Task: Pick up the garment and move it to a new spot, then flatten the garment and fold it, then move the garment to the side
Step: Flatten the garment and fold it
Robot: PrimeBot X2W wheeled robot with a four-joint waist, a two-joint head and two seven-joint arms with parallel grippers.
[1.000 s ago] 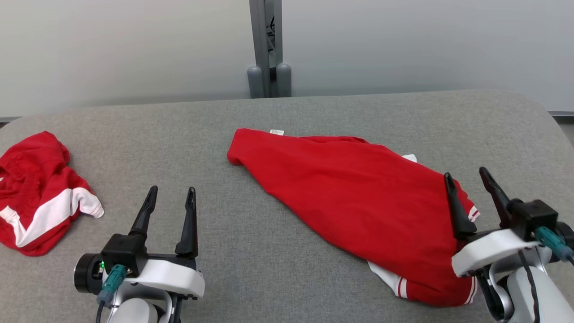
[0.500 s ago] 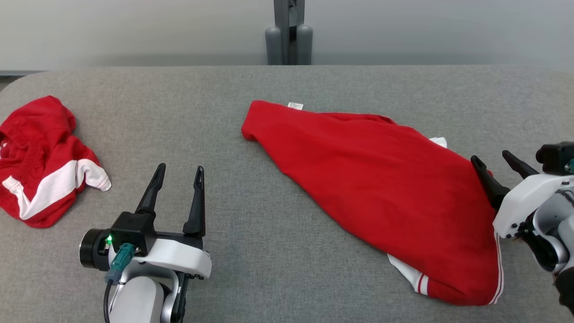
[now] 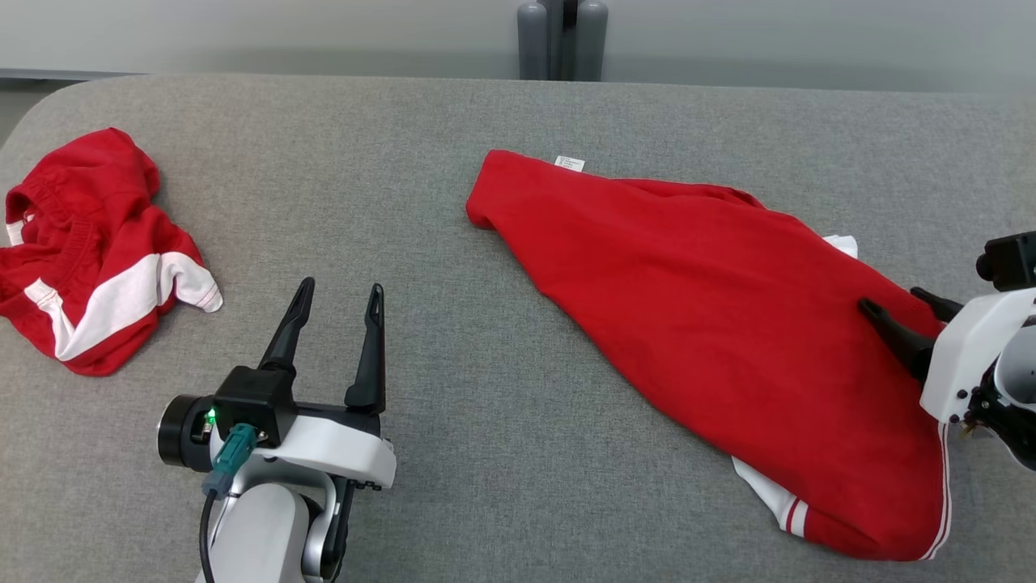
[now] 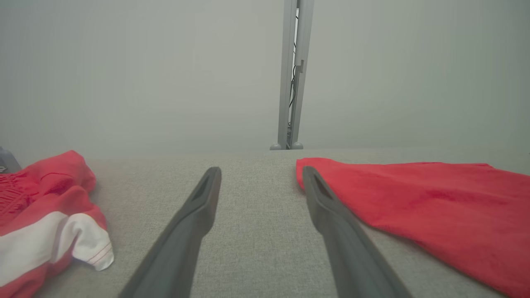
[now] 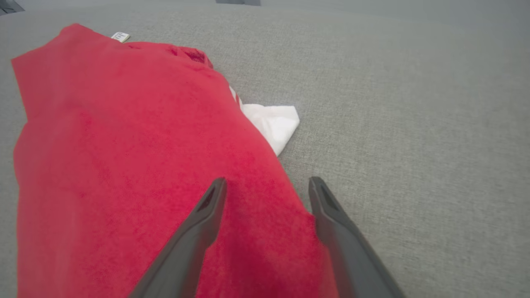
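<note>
The garment (image 3: 712,340), red with white trim and a small white label, lies spread flat on the grey table (image 3: 486,486), running from the centre to the near right. My right gripper (image 3: 892,300) hangs open over its right edge, fingers pointing left. In the right wrist view the right gripper (image 5: 267,182) straddles the red edge of the garment (image 5: 124,145), its left finger over the cloth, with nothing gripped. My left gripper (image 3: 341,287) stands open over bare table, left of the garment. In the left wrist view the left gripper (image 4: 261,171) is empty, the garment (image 4: 414,194) at its right.
A second red-and-white garment (image 3: 89,251) lies crumpled at the table's far left, also seen as a crumpled heap (image 4: 45,211) in the left wrist view. A grey post (image 3: 562,36) stands behind the table's back edge. A white flap (image 5: 273,122) sticks out from under the garment.
The head camera has shifted, so the whole picture has slid. My right gripper has tipped down and leftward over the garment's right edge. The left gripper and both garments have stayed put.
</note>
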